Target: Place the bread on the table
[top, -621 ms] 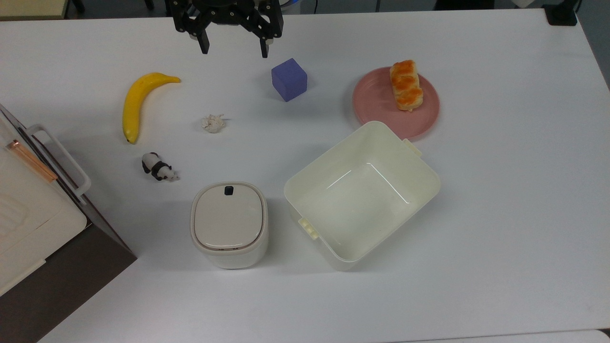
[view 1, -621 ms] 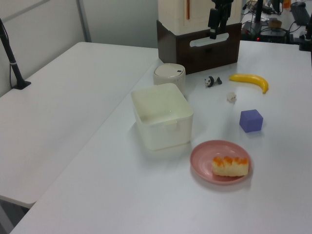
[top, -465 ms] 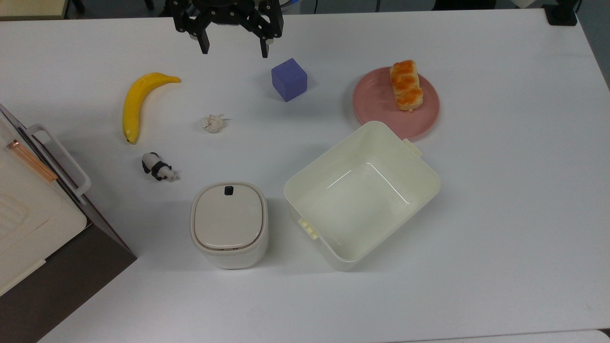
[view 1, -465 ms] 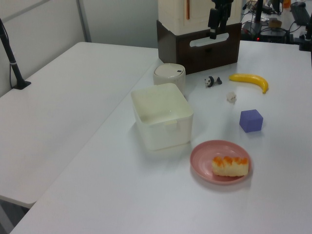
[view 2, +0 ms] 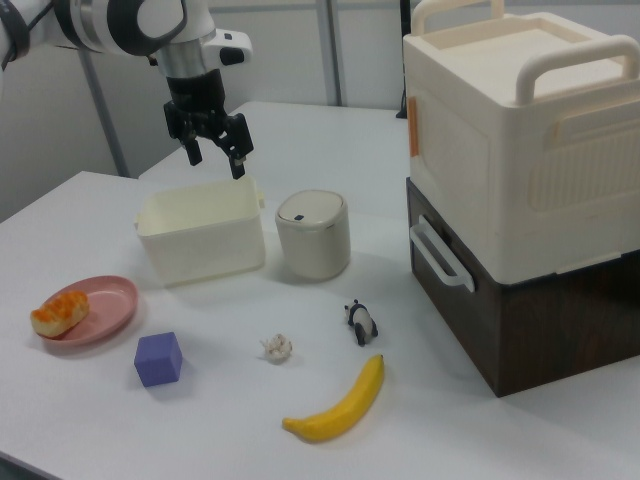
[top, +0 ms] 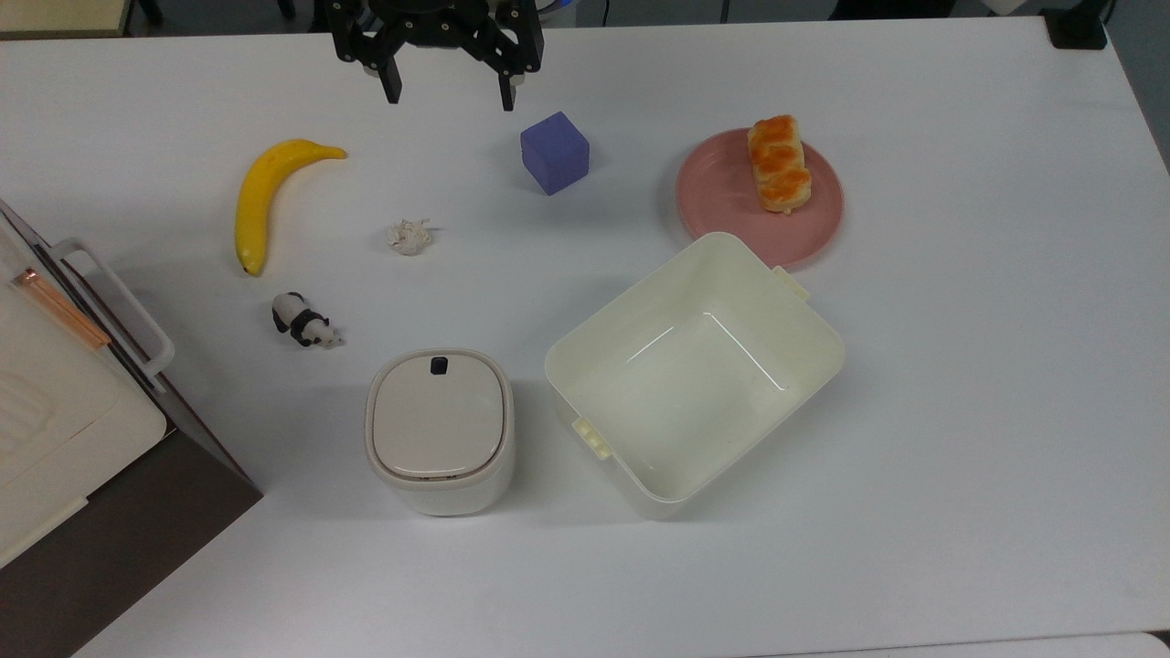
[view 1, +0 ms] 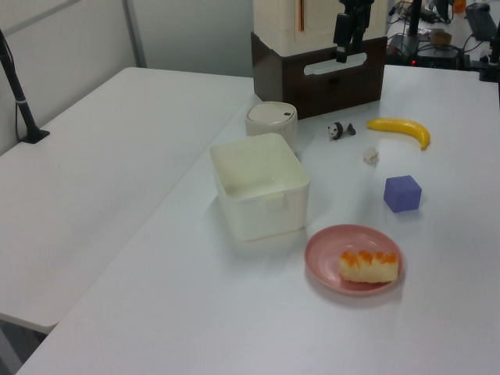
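The bread point(top: 779, 163) point(view 1: 369, 266) point(view 2: 59, 312), a pale bun with an orange-brown lumpy top, lies on the pink plate point(top: 722, 196) point(view 1: 328, 251) point(view 2: 105, 300) on the white table point(top: 960, 366) point(view 1: 195, 312) point(view 2: 200, 430). My gripper point(top: 450, 96) point(view 2: 216, 160) hangs open and empty above the table at the top view's upper edge, far to the top view's left of the bread. In the left view the gripper point(view 1: 341, 47) hangs in front of the brown cabinet.
A purple cube point(top: 555, 153), a paper ball point(top: 409, 236), a banana point(top: 260, 199) and a panda figure point(top: 304, 322) lie on the table. A cream tub point(top: 695, 370) stands beside the plate, a lidded bin point(top: 439, 429) next to it. A cream-and-brown cabinet point(view 2: 520, 180) stands at the top view's left.
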`<action>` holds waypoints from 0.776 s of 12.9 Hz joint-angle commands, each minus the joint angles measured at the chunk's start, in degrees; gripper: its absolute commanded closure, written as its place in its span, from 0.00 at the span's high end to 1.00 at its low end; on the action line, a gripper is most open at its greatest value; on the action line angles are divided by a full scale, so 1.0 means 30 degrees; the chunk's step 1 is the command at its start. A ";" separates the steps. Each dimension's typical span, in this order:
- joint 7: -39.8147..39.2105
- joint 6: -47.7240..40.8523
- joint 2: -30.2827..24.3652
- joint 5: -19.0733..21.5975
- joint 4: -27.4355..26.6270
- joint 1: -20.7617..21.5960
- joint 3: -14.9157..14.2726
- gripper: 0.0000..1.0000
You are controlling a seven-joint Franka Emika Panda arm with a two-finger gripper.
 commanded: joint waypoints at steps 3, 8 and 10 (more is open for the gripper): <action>-0.0337 -0.0512 -0.0259 0.0262 -0.0055 0.0223 -0.0277 1.00; -0.0922 -0.0630 -0.0288 0.0116 -0.0025 0.0077 -0.0277 1.00; -0.0952 -0.0630 -0.0259 0.0115 -0.0025 0.0106 -0.0277 1.00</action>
